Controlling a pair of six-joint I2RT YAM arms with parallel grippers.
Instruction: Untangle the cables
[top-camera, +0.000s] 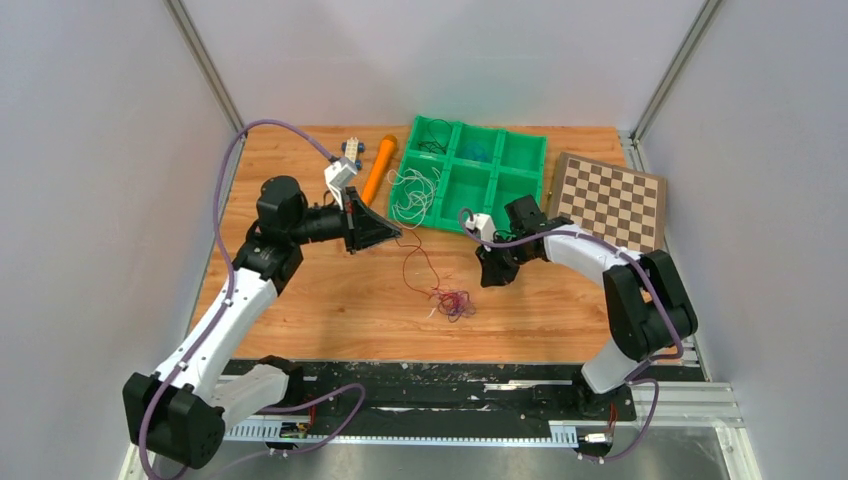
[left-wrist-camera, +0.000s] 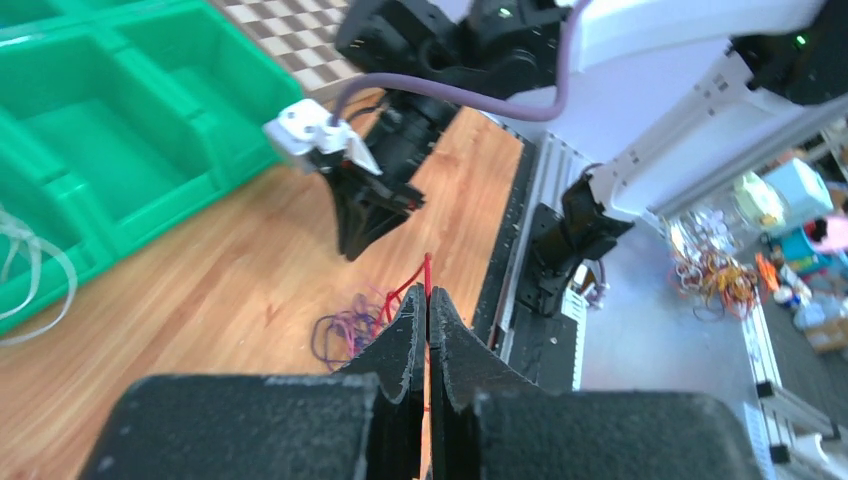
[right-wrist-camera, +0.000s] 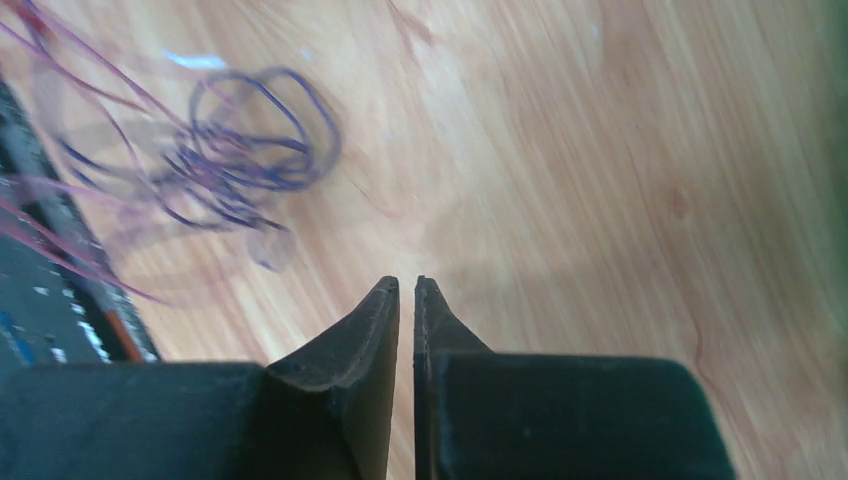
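Observation:
A small clump of purple and red cables (top-camera: 455, 302) lies on the wooden table near its front middle. It also shows in the left wrist view (left-wrist-camera: 350, 325) and the right wrist view (right-wrist-camera: 235, 150). A thin red cable (top-camera: 420, 258) runs from the clump up to my left gripper (top-camera: 397, 232), which is shut on its end (left-wrist-camera: 427, 270) and holds it above the table. My right gripper (top-camera: 490, 282) hangs just right of the clump, shut and empty (right-wrist-camera: 406, 285). A loose white cable (top-camera: 415, 195) lies by the green tray's left edge.
A green compartment tray (top-camera: 520, 175) stands at the back middle, with dark and blue wires in some bins. An orange marker (top-camera: 378, 168) and a small white and blue part (top-camera: 351, 150) lie left of it. A chessboard (top-camera: 610, 200) lies at the back right.

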